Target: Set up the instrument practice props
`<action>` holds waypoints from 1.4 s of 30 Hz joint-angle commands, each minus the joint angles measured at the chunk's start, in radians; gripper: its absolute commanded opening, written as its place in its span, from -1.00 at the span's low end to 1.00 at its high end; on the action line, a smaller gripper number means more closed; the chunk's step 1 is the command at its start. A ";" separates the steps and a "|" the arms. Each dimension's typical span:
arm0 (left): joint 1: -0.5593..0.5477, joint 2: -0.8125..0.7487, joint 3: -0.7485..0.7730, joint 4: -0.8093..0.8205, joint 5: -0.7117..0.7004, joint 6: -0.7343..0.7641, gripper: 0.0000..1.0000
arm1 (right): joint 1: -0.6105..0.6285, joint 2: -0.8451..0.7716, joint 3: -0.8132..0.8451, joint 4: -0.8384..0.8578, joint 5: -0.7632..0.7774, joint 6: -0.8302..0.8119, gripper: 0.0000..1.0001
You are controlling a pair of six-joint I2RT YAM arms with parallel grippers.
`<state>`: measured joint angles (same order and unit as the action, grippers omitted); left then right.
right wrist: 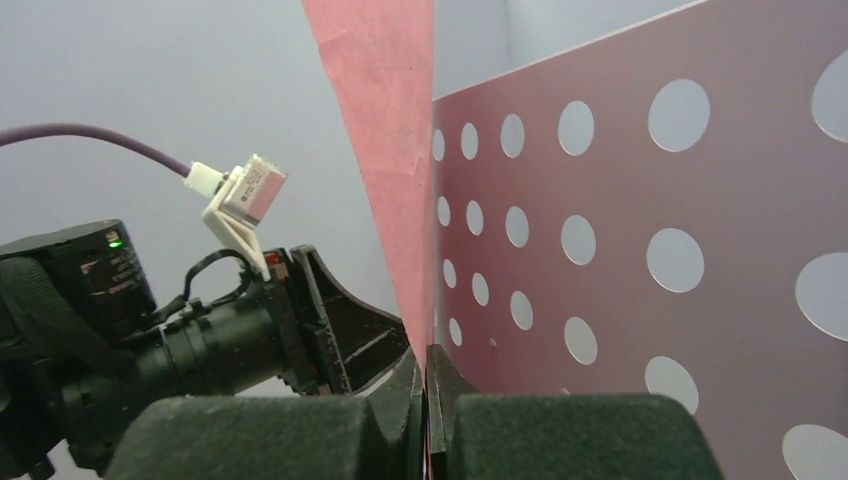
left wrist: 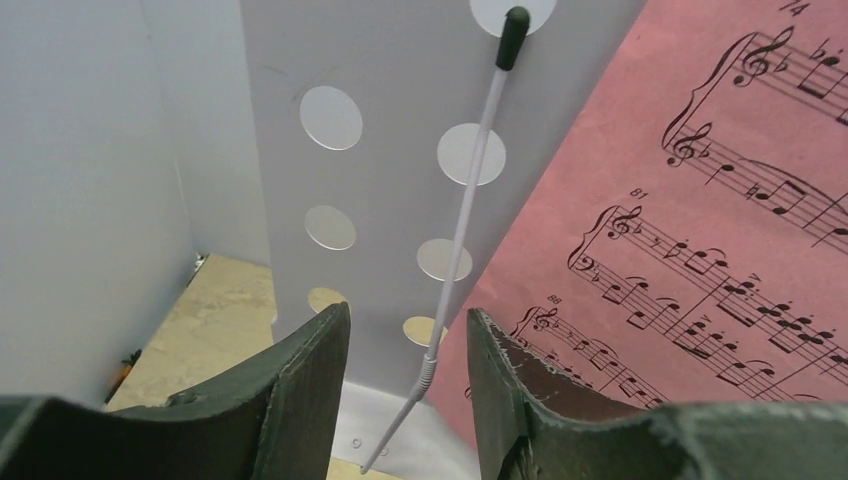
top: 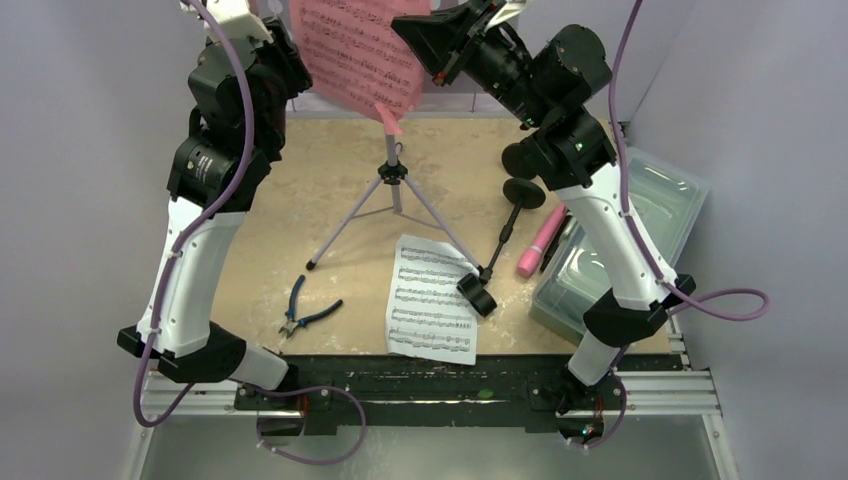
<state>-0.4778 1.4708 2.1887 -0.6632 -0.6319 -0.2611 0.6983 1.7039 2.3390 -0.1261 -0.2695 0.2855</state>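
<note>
Pink sheet-music page (right wrist: 385,150) against lavender music desk (left wrist: 390,60)
Right gripper (right wrist: 428,372) pinches the page; left gripper (left wrist: 408,335) gapes, holding nothing

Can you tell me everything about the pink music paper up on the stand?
The pink sheet-music page is thin paper printed with black staves and notes. It stands nearly upright against the lavender perforated music desk, sitting a bit crooked in the top view. The right gripper pinches its edge between shut jaws. The left gripper hovers close by with open jaws, not touching it.
</note>
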 commanded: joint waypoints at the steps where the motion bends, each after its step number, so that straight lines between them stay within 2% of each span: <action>1: 0.013 -0.038 -0.062 0.114 -0.069 0.064 -0.11 | 0.003 -0.002 0.042 -0.010 0.043 -0.064 -1.00; 11: 0.024 -0.030 -0.112 0.168 -0.006 0.073 -0.31 | 0.004 0.030 0.072 -0.010 0.048 -0.116 -1.00; 16: 0.025 -0.050 -0.152 0.220 0.011 0.098 -0.53 | 0.004 0.055 0.117 -0.020 0.047 -0.135 -1.00; 21: 0.026 -0.076 -0.208 0.276 0.009 0.127 -0.61 | 0.003 0.071 0.137 -0.023 0.054 -0.157 -1.00; 28: 0.031 -0.067 -0.224 0.278 -0.005 0.135 -0.57 | 0.003 0.081 0.132 -0.011 0.057 -0.168 -1.00; 32: 0.033 -0.071 -0.243 0.303 -0.010 0.147 -0.69 | 0.003 0.086 0.136 -0.008 0.078 -0.176 -1.00; 35: 0.034 -0.100 -0.309 0.371 0.008 0.174 -0.74 | 0.003 0.084 0.137 -0.003 0.099 -0.172 -1.00; 42: 0.034 -0.194 -0.472 0.557 0.031 0.217 -1.00 | 0.003 0.087 0.137 -0.002 0.175 -0.175 -1.00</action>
<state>-0.4549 1.3315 1.7859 -0.2501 -0.6128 -0.0883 0.6994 1.7931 2.4401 -0.1638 -0.1570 0.1287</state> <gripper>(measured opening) 0.036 0.004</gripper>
